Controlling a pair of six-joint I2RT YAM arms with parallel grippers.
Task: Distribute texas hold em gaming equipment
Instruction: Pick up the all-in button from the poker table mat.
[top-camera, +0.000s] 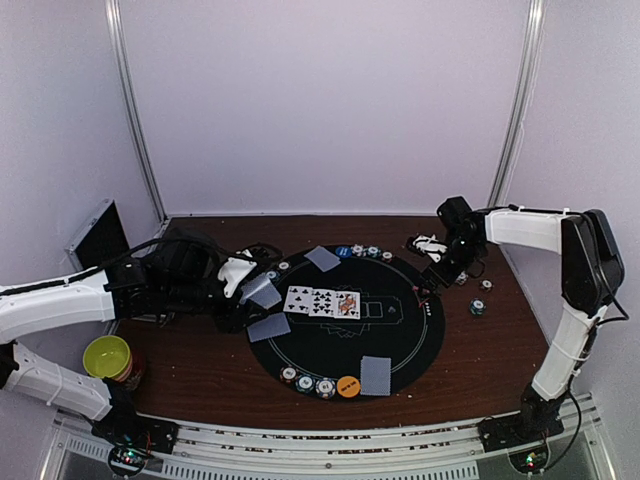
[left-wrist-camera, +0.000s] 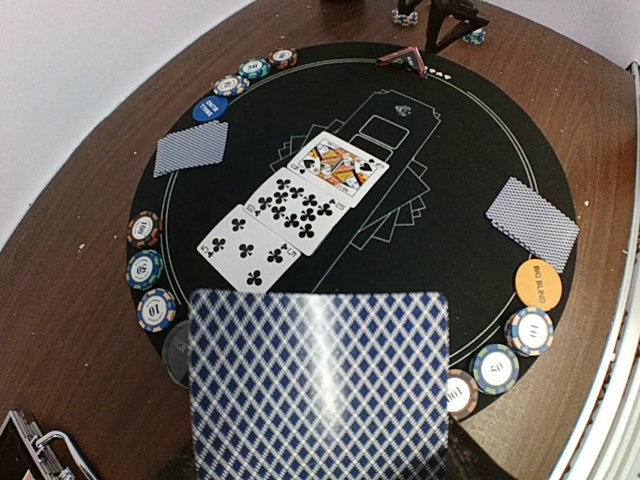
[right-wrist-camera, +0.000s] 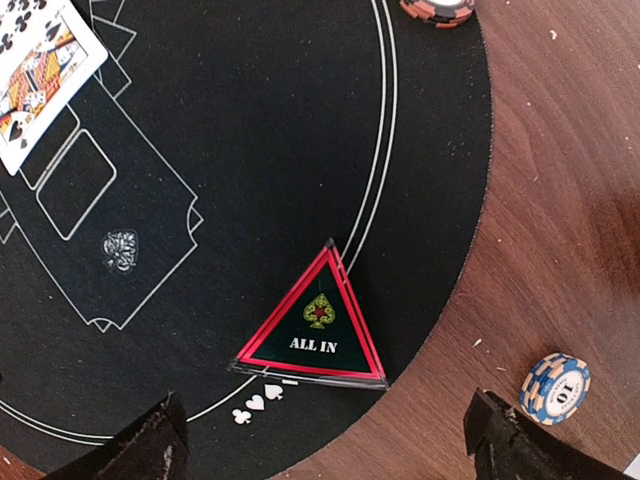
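My left gripper (top-camera: 248, 290) is shut on a stack of blue-backed playing cards (left-wrist-camera: 320, 385), held above the left edge of the round black mat (top-camera: 400, 345); the stack hides its fingers in the left wrist view. Three face-up cards (left-wrist-camera: 295, 205) lie mid-mat. Face-down piles (left-wrist-camera: 190, 148) (left-wrist-camera: 533, 223) lie at the rim, near a blue button (left-wrist-camera: 210, 108) and an orange button (left-wrist-camera: 540, 284). Striped chips (left-wrist-camera: 145, 268) (left-wrist-camera: 494, 368) line the rim. My right gripper (right-wrist-camera: 325, 455) is open just above the flat red triangle marker (right-wrist-camera: 315, 335), its fingers (right-wrist-camera: 150, 450) wide apart.
A yellow-green bowl (top-camera: 108, 357) stands at the front left of the brown table. A metal case (top-camera: 100, 235) stands at the back left. Loose chips (top-camera: 478, 307) (right-wrist-camera: 556, 388) lie on the wood right of the mat. White walls close in the back and sides.
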